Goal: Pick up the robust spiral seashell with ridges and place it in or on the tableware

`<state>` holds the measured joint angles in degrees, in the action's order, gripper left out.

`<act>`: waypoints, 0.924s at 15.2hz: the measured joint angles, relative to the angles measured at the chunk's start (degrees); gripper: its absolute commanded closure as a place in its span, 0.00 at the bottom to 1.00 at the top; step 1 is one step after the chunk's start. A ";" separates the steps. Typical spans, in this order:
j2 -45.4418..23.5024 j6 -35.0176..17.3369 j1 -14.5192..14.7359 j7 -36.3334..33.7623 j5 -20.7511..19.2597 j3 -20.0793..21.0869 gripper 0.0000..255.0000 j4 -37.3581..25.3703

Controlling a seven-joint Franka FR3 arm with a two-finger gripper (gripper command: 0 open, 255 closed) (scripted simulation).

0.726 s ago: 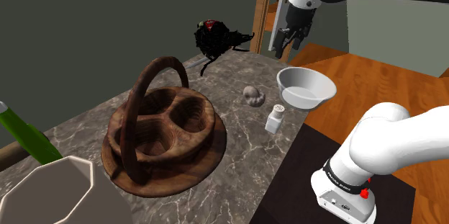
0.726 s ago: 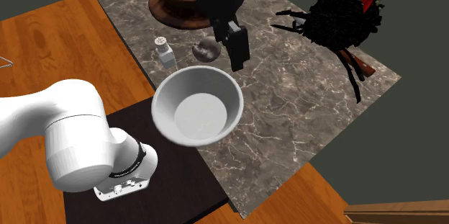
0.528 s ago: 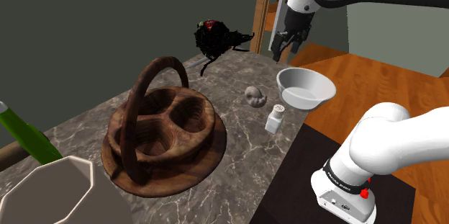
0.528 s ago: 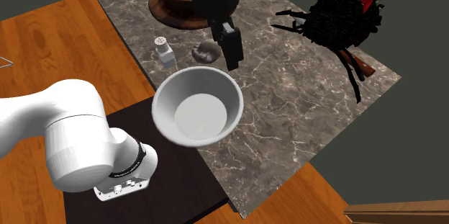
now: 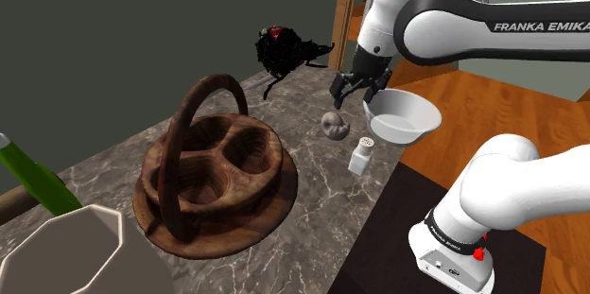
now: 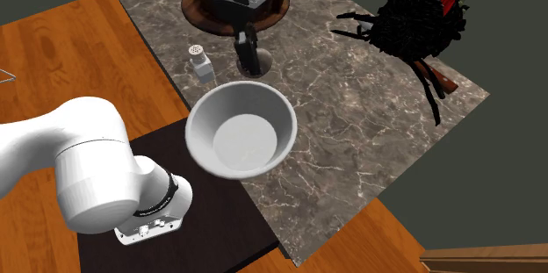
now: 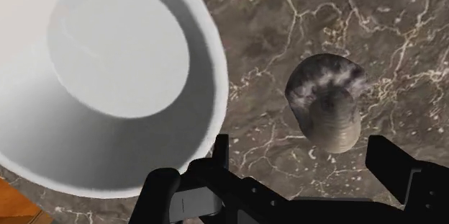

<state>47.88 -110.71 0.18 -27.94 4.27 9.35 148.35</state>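
The ridged grey spiral seashell (image 5: 333, 125) lies on the marble counter (image 5: 321, 188), just beside the empty white bowl (image 5: 402, 124). My gripper (image 5: 352, 94) hangs open a little above the shell. In the wrist view the shell (image 7: 327, 107) sits just beyond the gap between my spread fingers (image 7: 221, 149), untouched, with the bowl (image 7: 115, 50) close on its other side. In the second exterior view my gripper (image 6: 248, 53) covers most of the shell, next to the bowl (image 6: 241, 140).
A small white shaker (image 5: 361, 155) stands near the shell and the counter's edge. A dark wooden basket with a hoop handle (image 5: 213, 174) sits further along. A black spiky object (image 5: 282, 51) lies at the far end. A white jug (image 5: 76, 254) and green bottle (image 5: 28, 179) stand nearest the camera.
My arm has come down and swung from above the bowl's far side to just over the shell. The shell and bowl have not moved.
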 measured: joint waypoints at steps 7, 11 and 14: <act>-2.44 -8.99 0.37 -9.14 4.41 5.67 0.00 3.89; -3.97 -12.44 0.29 -9.26 4.71 6.22 0.00 5.78; -4.18 -13.07 0.31 -9.29 4.78 6.33 0.00 6.17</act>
<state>43.70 -123.78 0.49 -37.24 9.04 15.68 154.52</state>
